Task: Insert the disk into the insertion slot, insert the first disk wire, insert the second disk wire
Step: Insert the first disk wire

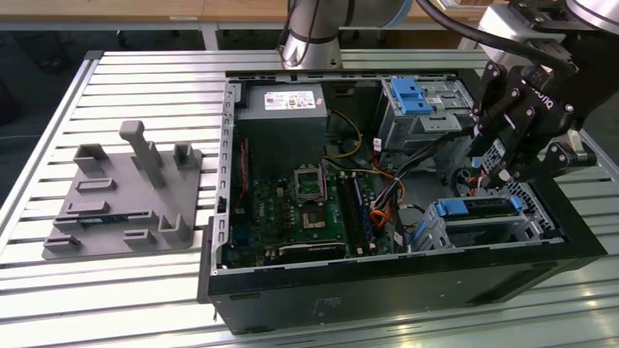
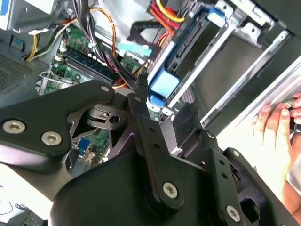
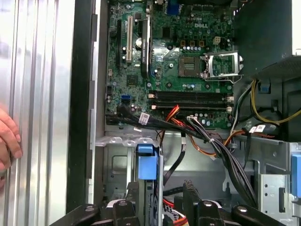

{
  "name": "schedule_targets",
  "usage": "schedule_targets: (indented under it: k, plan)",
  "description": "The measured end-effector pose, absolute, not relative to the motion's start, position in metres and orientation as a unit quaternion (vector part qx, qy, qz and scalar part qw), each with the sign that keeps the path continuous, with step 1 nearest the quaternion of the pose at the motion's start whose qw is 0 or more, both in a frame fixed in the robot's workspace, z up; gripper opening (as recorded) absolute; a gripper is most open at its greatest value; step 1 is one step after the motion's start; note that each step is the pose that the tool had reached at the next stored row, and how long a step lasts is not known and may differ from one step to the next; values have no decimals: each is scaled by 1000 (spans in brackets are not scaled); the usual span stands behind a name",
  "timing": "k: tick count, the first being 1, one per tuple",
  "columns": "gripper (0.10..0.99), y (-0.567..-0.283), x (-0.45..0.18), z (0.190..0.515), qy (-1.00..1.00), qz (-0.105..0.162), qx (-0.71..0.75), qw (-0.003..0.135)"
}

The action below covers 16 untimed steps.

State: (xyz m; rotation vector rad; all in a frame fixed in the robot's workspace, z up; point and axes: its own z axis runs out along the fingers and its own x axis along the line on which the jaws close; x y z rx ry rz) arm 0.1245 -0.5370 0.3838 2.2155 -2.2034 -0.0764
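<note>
Gripper point(image 1: 503, 172) hangs low over the exterior view's right side of the open computer case point(image 1: 387, 279), directly above the far end of the disk point(image 1: 476, 208). It is mostly open, but I cannot tell whether it touches or holds anything. I note the disk, framed by its blue carrier, standing on its edge inside the insertion slot point(image 1: 522, 217), the low perforated silver cage in the near right corner of the case. Edges are tight on that side: the cage stands just beside the case's black side wall and near its front rim. Beyond it the taller grey cage with the blue latch point(image 1: 416, 98) stands apart, leaving a gap between the two cages. Loose wires point(image 1: 387, 199) in red, orange and black cross the room between the slot and the motherboard point(image 1: 309, 210). Above the cage the case is open. In the first wrist view a person's hand point(image 3: 7, 139) rests on the slatted table point(image 1: 145, 290) just outside the case wall. A grey fixture point(image 1: 126, 192) sits on the table well apart from the case, at the exterior view's left.
</note>
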Motion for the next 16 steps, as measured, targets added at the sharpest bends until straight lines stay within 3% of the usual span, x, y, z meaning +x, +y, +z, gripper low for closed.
schedule_targets:
  k: [16]
  plan:
    - [498,-534,162,379,-716,-13,697,14]
